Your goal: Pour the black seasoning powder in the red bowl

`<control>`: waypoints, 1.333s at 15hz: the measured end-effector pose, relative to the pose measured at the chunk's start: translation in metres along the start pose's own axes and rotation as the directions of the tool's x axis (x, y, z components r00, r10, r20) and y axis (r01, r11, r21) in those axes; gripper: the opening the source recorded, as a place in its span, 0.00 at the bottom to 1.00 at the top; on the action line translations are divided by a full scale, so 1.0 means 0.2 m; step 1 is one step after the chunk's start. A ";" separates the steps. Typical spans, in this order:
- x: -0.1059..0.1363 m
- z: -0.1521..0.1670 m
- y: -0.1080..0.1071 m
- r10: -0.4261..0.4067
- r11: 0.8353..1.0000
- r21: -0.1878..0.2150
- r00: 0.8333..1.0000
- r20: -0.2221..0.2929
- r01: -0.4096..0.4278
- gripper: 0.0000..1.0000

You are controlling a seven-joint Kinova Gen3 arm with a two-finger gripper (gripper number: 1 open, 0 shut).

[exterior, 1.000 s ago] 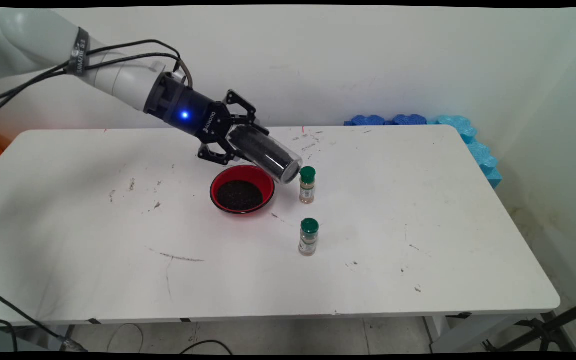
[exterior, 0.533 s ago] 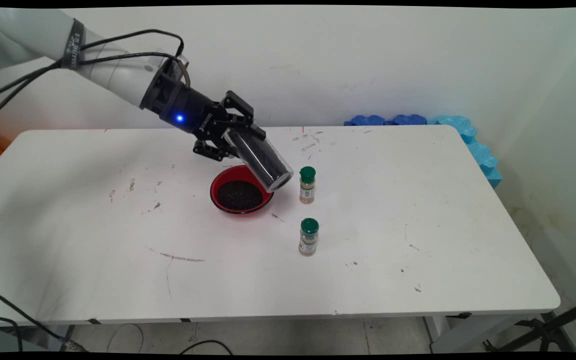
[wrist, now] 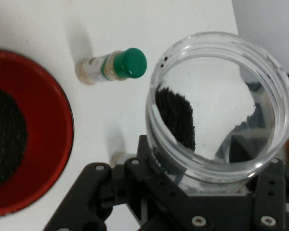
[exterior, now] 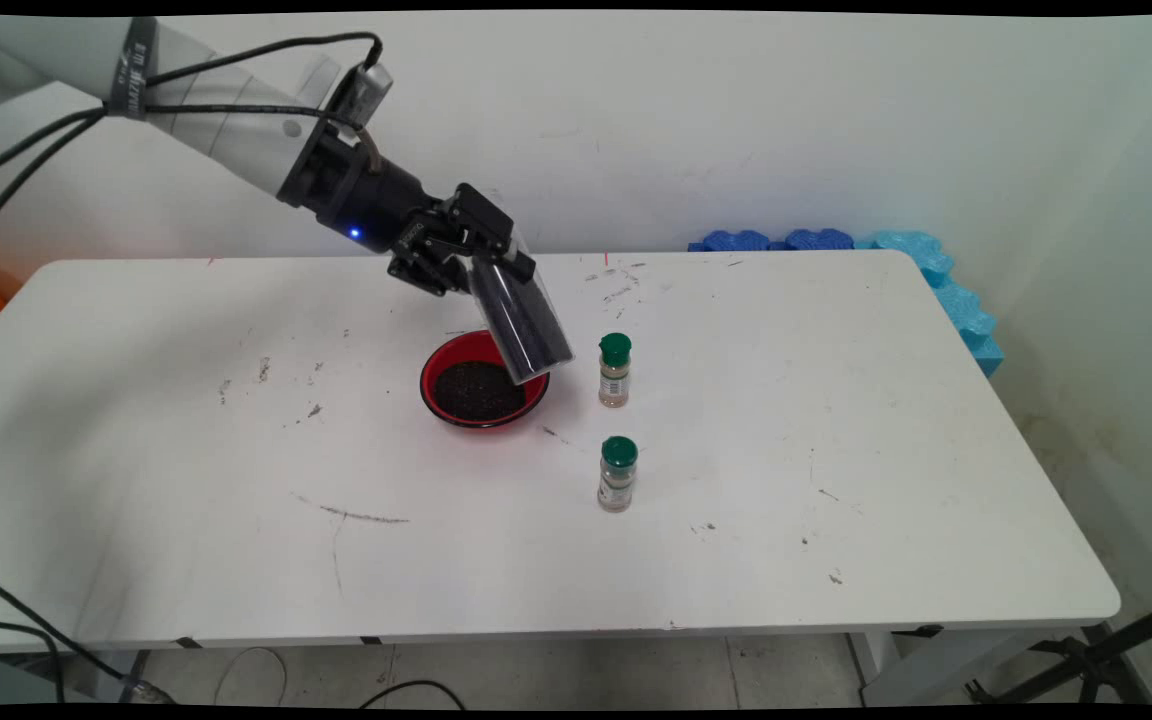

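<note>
A clear jar (exterior: 521,318) of dark granules is pinched by the claw (exterior: 476,262) and held tilted, mouth up, above the red bowl (exterior: 483,380), whose floor is covered with like granules. Just beyond the jar's base a green-capped spice bottle (exterior: 614,370) is stood on the worktop (exterior: 836,430); a second (exterior: 617,474) is only seen in the main view. Only from the hand view is the jar's open mouth (wrist: 221,103) shown, with granules clinging inside.

White table (exterior: 836,420) — red bowl (exterior: 436,365), two spice jars (exterior: 614,372).
</note>
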 end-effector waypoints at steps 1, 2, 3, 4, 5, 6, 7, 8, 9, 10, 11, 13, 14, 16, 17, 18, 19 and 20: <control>-0.01 0.00 0.02 0.059 0.998 0.007 0.998 -0.002 -0.059 0.00; -0.01 -0.01 0.04 0.098 0.995 0.012 0.995 -0.005 -0.098 0.00; -0.02 -0.01 0.06 0.153 0.988 0.019 0.988 -0.008 -0.153 0.00; -0.03 -0.01 0.08 0.189 0.982 0.024 0.982 -0.010 -0.188 0.00; -0.03 -0.01 0.10 0.240 0.970 0.032 0.971 -0.012 -0.240 0.00; -0.04 -0.01 0.12 0.296 0.955 0.043 0.955 -0.012 -0.295 0.00; -0.05 -0.01 0.14 0.348 0.936 0.055 0.937 -0.011 -0.347 0.00; -0.07 -0.02 0.16 0.392 0.918 0.066 0.920 -0.009 -0.391 0.00; -0.08 -0.02 0.18 0.433 0.899 0.083 0.901 -0.010 -0.431 0.00; -0.09 -0.03 0.20 0.469 0.879 0.100 0.883 -0.009 -0.466 0.00; -0.10 -0.03 0.22 0.500 0.860 0.113 0.866 -0.003 -0.497 0.00; -0.13 -0.04 0.26 0.575 0.810 0.130 0.818 0.016 -0.572 0.00; -0.15 -0.04 0.27 0.602 0.789 0.133 0.798 0.024 -0.599 0.00; -0.19 -0.05 0.31 0.657 0.743 0.134 0.752 0.040 -0.656 0.00; -0.20 -0.05 0.32 0.679 0.723 0.135 0.733 0.045 -0.678 0.00; -0.22 -0.05 0.33 0.700 0.702 0.135 0.712 0.050 -0.700 0.00; -0.23 -0.05 0.35 0.720 0.681 0.136 0.692 0.052 -0.719 0.00; -0.25 -0.05 0.36 0.736 0.664 0.138 0.675 0.053 -0.735 0.00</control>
